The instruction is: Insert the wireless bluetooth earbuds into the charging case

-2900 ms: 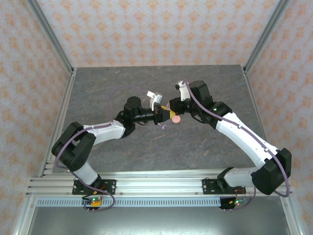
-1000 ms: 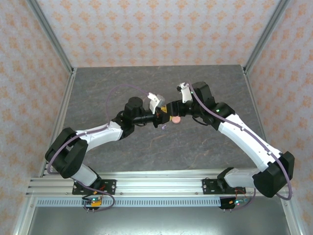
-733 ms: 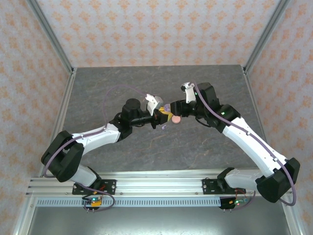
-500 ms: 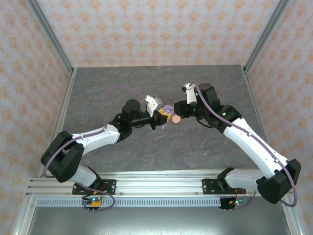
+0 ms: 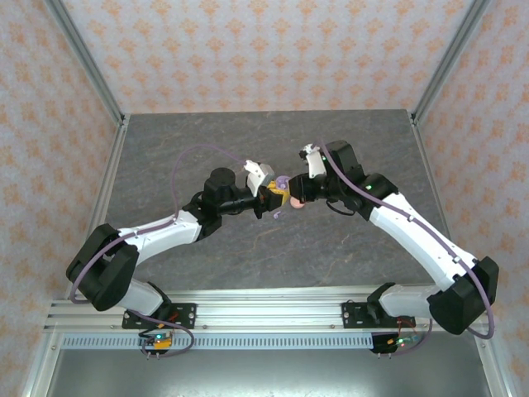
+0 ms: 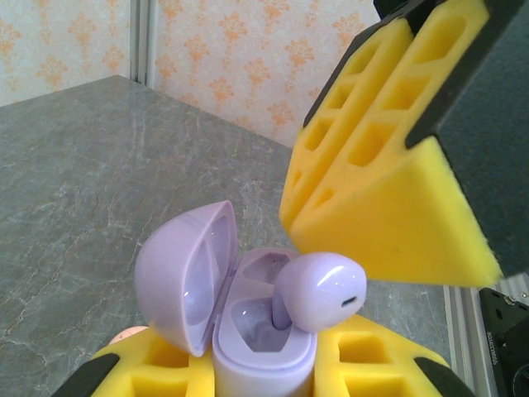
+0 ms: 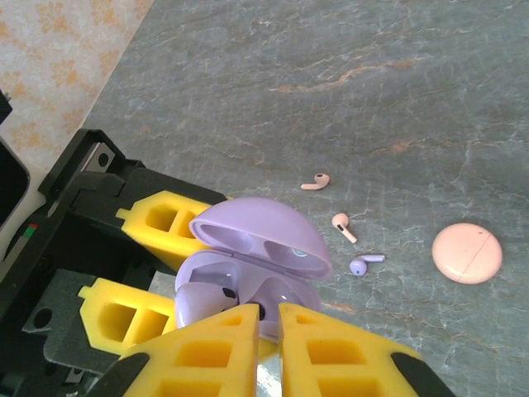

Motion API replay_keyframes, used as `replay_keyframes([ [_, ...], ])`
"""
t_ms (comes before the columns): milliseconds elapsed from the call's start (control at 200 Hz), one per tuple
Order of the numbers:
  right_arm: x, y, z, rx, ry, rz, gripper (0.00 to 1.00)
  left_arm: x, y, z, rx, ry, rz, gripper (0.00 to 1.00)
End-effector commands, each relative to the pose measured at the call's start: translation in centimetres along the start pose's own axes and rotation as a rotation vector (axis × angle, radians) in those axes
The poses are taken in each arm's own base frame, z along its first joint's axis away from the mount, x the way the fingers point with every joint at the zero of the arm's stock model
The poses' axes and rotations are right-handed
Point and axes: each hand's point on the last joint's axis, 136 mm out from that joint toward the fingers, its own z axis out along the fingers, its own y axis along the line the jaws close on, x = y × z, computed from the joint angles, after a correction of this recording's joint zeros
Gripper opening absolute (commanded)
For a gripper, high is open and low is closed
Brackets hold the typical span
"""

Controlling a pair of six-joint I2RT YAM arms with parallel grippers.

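The right claw (image 7: pixel 266 313), its ribbed yellow foam fingers pressed together, rests against the glossy lilac earbud (image 6: pixel 321 291) just beneath its tips, apparently to seat the stem in its socket. Below, the left claw (image 6: pixel 263 368) pinches the smooth, rounded lilac case (image 6: pixel 248 318) upright, its domed lid (image 6: pixel 186 277) tipped back for access. Beyond both claws, two pink earbuds (image 7: pixel 343 227), a second lilac earbud (image 7: pixel 364 265) and a round pink case (image 7: pixel 467 252) lie on the veined grey table (image 7: pixel 413 99).
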Motion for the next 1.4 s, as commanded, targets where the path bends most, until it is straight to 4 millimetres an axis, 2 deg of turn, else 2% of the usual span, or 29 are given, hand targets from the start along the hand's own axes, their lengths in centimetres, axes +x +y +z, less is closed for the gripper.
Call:
replay_keyframes([
  [0,-0.5,1.3,-0.3,-0.049,0.005,-0.009,0.15,-2.5,-1.1,-0.3,0.027,-0.067,0.039,0.0],
  [521,-0.9,2.2,0.1,-0.107,0.005,-0.007,0.16,-2.0,-1.5,0.1,0.045,-0.046,0.046,0.0],
  [671,-1.1,2.1,-0.2,-0.091,-0.012,-0.007,0.19,-1.7,-0.9,0.2,0.008,-0.03,0.032,0.0],
  [811,-1.8,0.5,-1.2,0.009,-0.085,0.002,0.23,-1.2,0.4,0.1,-0.065,0.004,0.017,0.0],
  [961,-2.2,-2.7,-2.0,0.187,-0.147,0.053,0.24,-1.0,1.1,-0.6,-0.112,0.032,-0.004,0.0],
  [1081,-1.7,-5.3,-1.8,0.321,-0.139,0.089,0.24,-1.2,1.0,-1.4,-0.116,0.034,-0.023,0.0],
  [1251,-0.1,-6.6,0.2,0.354,-0.05,0.113,0.25,-1.5,0.8,-3.1,-0.123,0.033,-0.033,0.0],
  [1391,1.5,-7.0,3.2,0.32,0.052,0.113,0.23,-1.2,-0.3,-4.2,-0.096,0.067,-0.024,0.0],
])
